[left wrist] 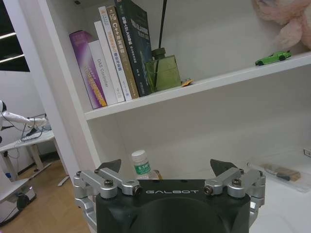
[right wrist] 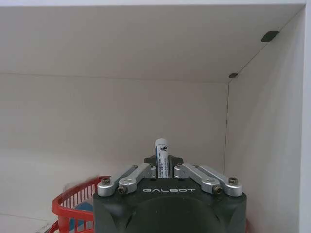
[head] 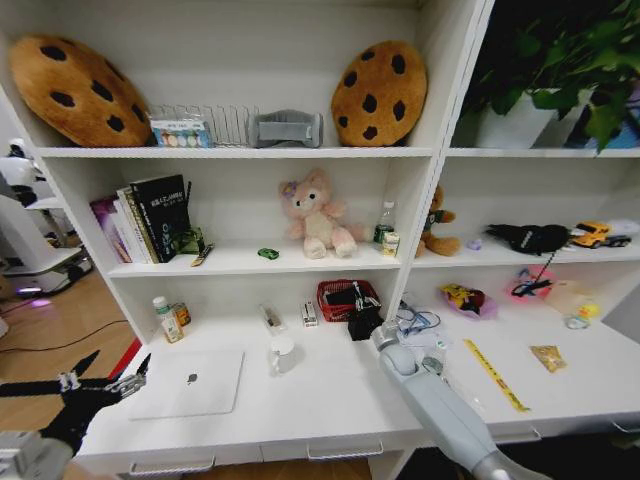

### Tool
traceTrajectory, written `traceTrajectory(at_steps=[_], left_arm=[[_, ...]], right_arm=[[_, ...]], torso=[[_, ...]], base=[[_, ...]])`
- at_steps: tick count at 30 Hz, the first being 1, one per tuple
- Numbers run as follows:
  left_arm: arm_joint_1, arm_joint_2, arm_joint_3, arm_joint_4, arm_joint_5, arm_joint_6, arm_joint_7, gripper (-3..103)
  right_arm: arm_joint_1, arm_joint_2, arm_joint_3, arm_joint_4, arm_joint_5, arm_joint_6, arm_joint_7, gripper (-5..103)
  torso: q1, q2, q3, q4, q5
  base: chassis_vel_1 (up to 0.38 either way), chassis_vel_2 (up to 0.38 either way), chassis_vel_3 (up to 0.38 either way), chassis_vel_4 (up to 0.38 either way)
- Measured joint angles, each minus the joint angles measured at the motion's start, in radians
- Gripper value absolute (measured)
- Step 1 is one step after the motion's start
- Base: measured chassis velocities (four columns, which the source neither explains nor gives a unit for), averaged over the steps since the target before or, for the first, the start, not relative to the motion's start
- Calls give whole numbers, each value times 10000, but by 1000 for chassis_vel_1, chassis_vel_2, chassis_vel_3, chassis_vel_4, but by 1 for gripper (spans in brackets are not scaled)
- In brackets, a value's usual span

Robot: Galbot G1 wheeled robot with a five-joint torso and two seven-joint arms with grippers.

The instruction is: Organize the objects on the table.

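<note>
Two metal-fingered grippers: right gripper (right wrist: pixel 164 171) clenches a slim white tube (right wrist: pixel 161 151) above the red wire basket (right wrist: pixel 73 200); left gripper (left wrist: pixel 168 168) spread open.

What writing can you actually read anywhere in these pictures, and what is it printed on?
"GALBOT": on the left gripper body.
"GALBOT": on the right gripper body.
"C++": on a brown book spine.
Too small or blurred: the other book spines, the small bottle label, the white tube held in the right gripper.

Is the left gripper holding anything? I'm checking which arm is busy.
No: the left gripper stands open with empty space between its fingers, the small bottle farther off.
</note>
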Motion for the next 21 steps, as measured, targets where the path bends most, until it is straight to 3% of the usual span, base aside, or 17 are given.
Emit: traceTrajectory(at_steps=[12,21], left_arm=[[0,0,0,0,0,0,0,100],[0,0,0,0,0,0,0,100]], right_arm=[[159,18,-136,-199,12,211,31,12],[-72,-410,39,226,134,-46,153,49]], torso=[[0,0,0,3,0],[0,0,0,2,0]], base=[[0,0,0,0],[0,0,0,0]])
